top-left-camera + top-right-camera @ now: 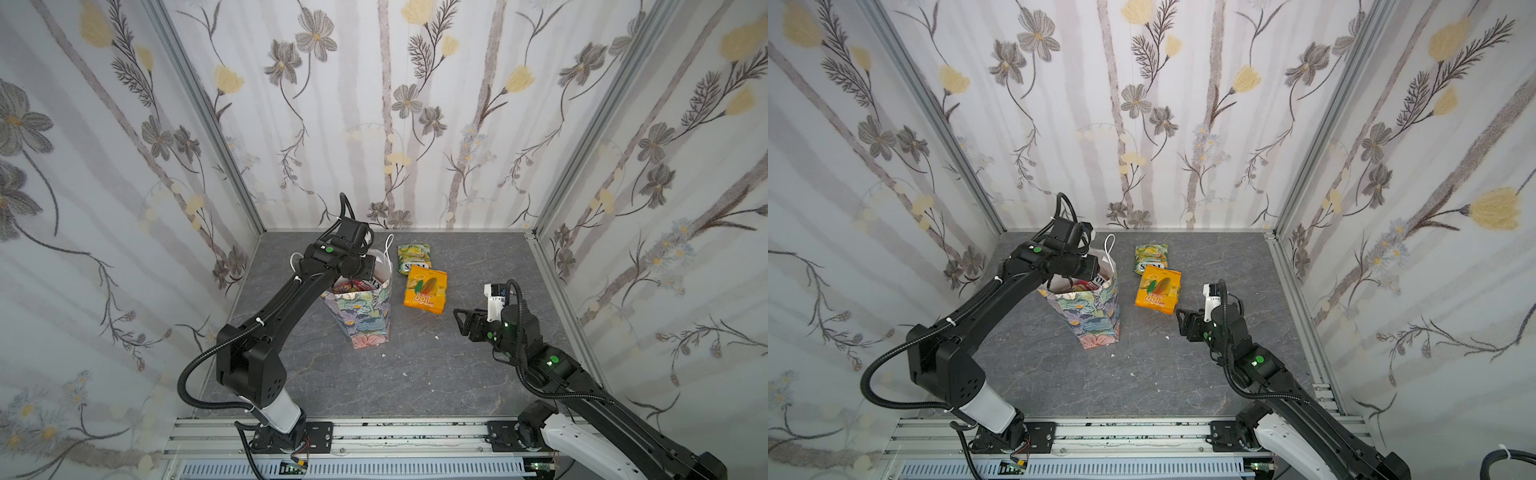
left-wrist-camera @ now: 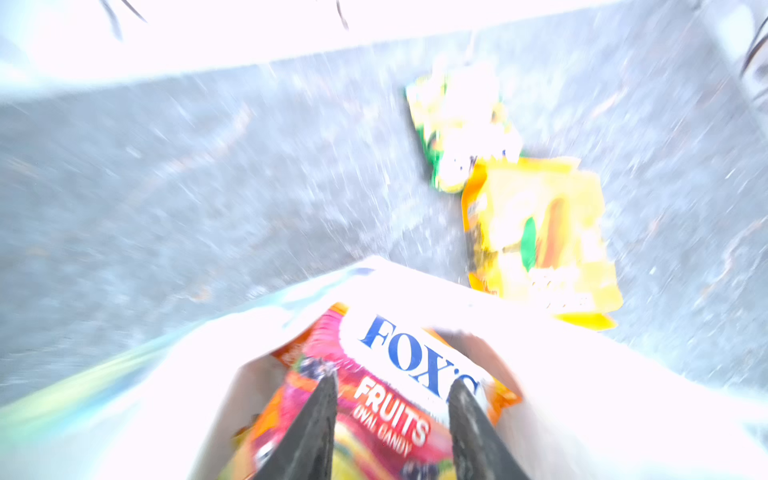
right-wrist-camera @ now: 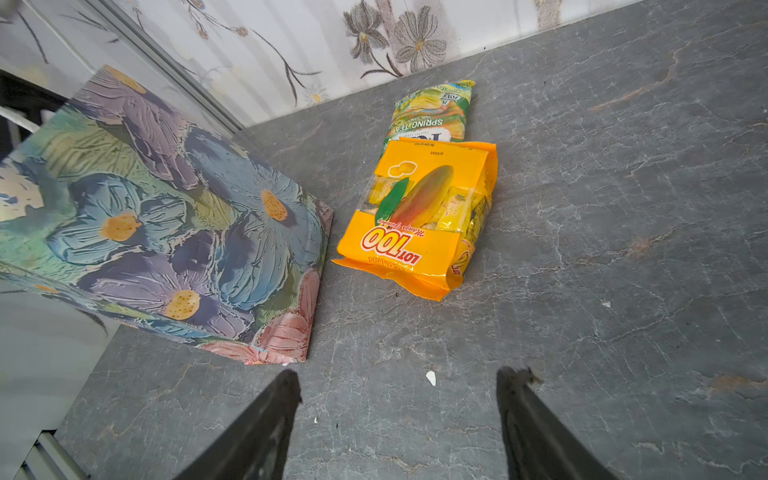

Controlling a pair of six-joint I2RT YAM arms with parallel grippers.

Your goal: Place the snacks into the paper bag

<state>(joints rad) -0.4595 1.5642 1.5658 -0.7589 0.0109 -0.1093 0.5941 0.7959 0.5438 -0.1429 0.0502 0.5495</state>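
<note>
The left arm (image 1: 282, 307) and right arm (image 1: 561, 368) are showing matte black boxy links, are wearing white sleeves (image 1: 282, 411) near their bolted black base plates (image 1: 318, 432), are trailing ribbed black cables (image 1: 181, 380) cinched with white ties (image 1: 261, 321), and are carrying small green dots (image 1: 329, 249).

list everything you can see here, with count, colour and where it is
paper bag: one, pastel floral outside, white inside, standing left of centre on the table
red fox's packet: one seen, red-pink, in the bag's mouth; anything beneath is hidden
green-yellow packet: one, flat on the table right of the bag, toward the back wall
mango pack: one, orange-yellow, flat, overlapping the green-yellow packet's near end
white scraps: about three, tiny, on the table in front of the bag
table: one, grey stone-look
walls: three, pale floral wallpaper
left gripper: black, over the bag's mouth, fingers apart above the red packet
right gripper: black, open, empty, right of the mango pack
</note>
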